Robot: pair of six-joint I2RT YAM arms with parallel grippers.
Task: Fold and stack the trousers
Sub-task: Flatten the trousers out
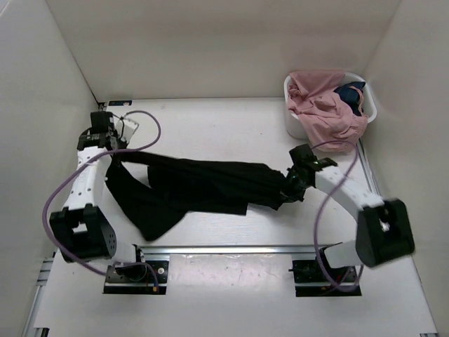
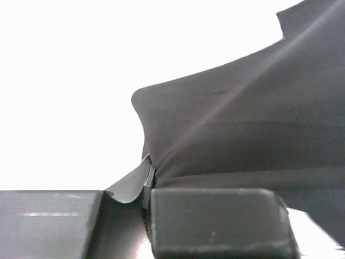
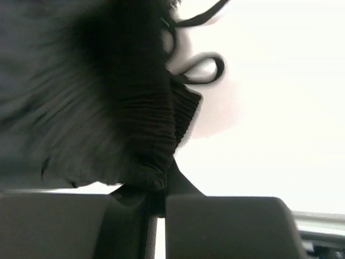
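The black trousers (image 1: 203,184) hang stretched between my two grippers across the middle of the table, with one part drooping to the front left. My left gripper (image 1: 116,156) is shut on the left end of the fabric; in the left wrist view the cloth (image 2: 242,129) runs out from between the closed jaws (image 2: 148,181). My right gripper (image 1: 289,184) is shut on the ribbed elastic waistband (image 3: 156,135), with a drawstring loop (image 3: 207,70) hanging free beyond it.
A white basket (image 1: 293,119) at the back right holds a pink garment (image 1: 326,105) and a dark blue cloth (image 1: 351,95). White walls enclose the table at left, back and right. A metal rail (image 1: 224,249) runs along the near edge between the arm bases.
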